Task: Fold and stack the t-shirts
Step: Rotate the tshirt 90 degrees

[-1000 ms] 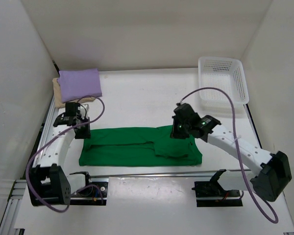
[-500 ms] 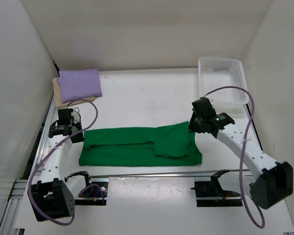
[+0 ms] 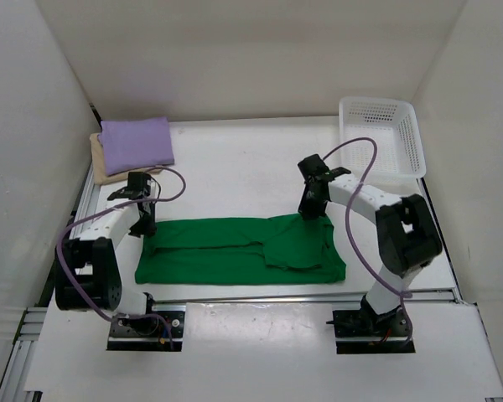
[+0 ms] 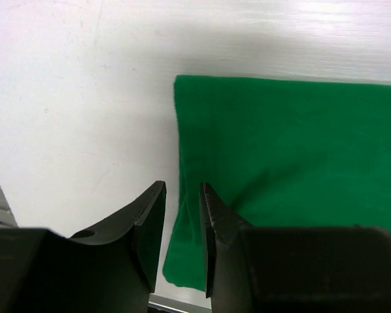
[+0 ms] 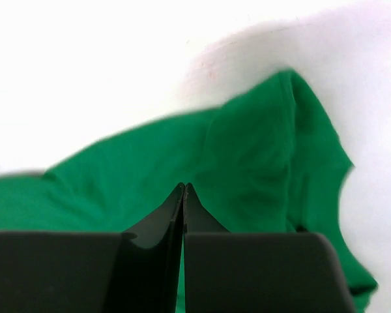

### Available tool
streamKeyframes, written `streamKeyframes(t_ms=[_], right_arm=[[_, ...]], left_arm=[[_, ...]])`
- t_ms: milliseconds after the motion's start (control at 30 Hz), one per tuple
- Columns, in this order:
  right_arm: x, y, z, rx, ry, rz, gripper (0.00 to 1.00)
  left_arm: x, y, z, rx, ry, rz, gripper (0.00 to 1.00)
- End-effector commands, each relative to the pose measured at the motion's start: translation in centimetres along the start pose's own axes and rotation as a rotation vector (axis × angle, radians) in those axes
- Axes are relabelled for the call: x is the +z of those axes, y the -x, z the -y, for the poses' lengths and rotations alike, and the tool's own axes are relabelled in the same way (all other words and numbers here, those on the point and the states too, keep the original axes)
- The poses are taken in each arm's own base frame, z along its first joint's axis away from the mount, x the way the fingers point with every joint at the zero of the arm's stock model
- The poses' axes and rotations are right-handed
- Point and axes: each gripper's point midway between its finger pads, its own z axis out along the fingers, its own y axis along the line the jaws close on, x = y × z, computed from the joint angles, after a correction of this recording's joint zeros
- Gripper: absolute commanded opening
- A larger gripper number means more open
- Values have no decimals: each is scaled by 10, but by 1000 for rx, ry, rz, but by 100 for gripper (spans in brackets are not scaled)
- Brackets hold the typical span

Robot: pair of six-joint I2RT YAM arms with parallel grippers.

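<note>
Now both arms have swung back in over the green t-shirt [image 3: 235, 251], which lies flat at lower centre of the desk [image 3: 235, 163]. Left pincer [image 3: 142, 227] is narrowly apart at its upper-left corner; right pincer [image 3: 308, 209] is pressed together over the upper-right edge. Probably lining up the next fold.

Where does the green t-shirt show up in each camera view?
Top external: the green t-shirt lies spread across the near middle of the table, between the two arms.
Left wrist: its corner and straight edge fill the right half of the picture.
Right wrist: it spans the middle of the picture, rising toward the upper right.
Shared landmark: the white tabletop bordering the shirt in all three.
</note>
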Motion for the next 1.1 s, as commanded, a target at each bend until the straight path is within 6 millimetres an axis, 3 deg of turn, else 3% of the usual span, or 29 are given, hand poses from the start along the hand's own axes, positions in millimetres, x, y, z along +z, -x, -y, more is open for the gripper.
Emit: streamKeyframes(t_ms=[0, 133, 233, 367, 400, 433, 467, 500, 533, 567, 600, 667, 733, 767, 800, 833, 867, 900, 933, 1000, 1033, 1067], right_arm=[[16, -2, 5, 40, -57, -65, 0], [46, -14, 13, 35, -196, -199, 0], [56, -5, 6, 10, -209, -218, 0], [67, 27, -18, -36, -202, -192, 0], [73, 56, -40, -53, -170, -140, 0], [74, 71, -53, -58, -148, -115, 0], [94, 81, -57, -59, -152, -118, 0], [95, 99, -77, -52, -99, -80, 0], [75, 144, -116, -35, 15, 40, 0], [83, 155, -130, -5, 78, 53, 0], [74, 187, -167, 41, 227, 166, 0], [64, 218, -193, 100, 371, 276, 3], [36, 261, -231, 127, 554, 441, 7], [39, 267, -241, 120, 593, 458, 10], [0, 285, -262, 108, 681, 529, 15], [-9, 288, -267, 93, 708, 546, 19], [-46, 293, -269, 76, 742, 581, 23], [-61, 293, -264, 63, 732, 596, 28], [-76, 280, -246, 36, 684, 591, 28], [-76, 257, -217, 48, 570, 571, 28], [-69, 237, -174, 95, 413, 547, 28], [-66, 225, -153, 128, 338, 531, 28]], left_arm=[[1, 14, -13, -11, 79, 41, 39], [2, 9, -26, -48, 104, 29, 39], [-2, 4, -40, -97, 122, 42, 39], [-7, -1, -59, -156, 163, 52, 39], [-5, -9, -60, -159, 165, 29, 39], [-7, -8, -65, -173, 180, 36, 39], [-8, -11, -65, -171, 179, 28, 39], [-8, -14, -67, -181, 183, 26, 39], [-9, -19, -65, -175, 172, 5, 39], [-9, -22, -64, -172, 171, -7, 39], [-9, -24, -62, -170, 158, -16, 39], [-9, -28, -64, -172, 159, -43, 39], [-10, -30, -66, -178, 161, -57, 39], [-8, -31, -65, -175, 160, -67, 39], [-9, -31, -68, -185, 163, -71, 39], [-12, -29, -69, -185, 163, -70, 39], [-12, -29, -69, -185, 163, -70, 39], [-15, -23, -68, -190, 153, -48, 39], [-17, -19, -65, -192, 131, -41, 39], [-20, -13, -66, -206, 114, -17, 39], [-22, -8, -65, -208, 104, -6, 39], [-22, -8, -63, -208, 95, -5, 39]])
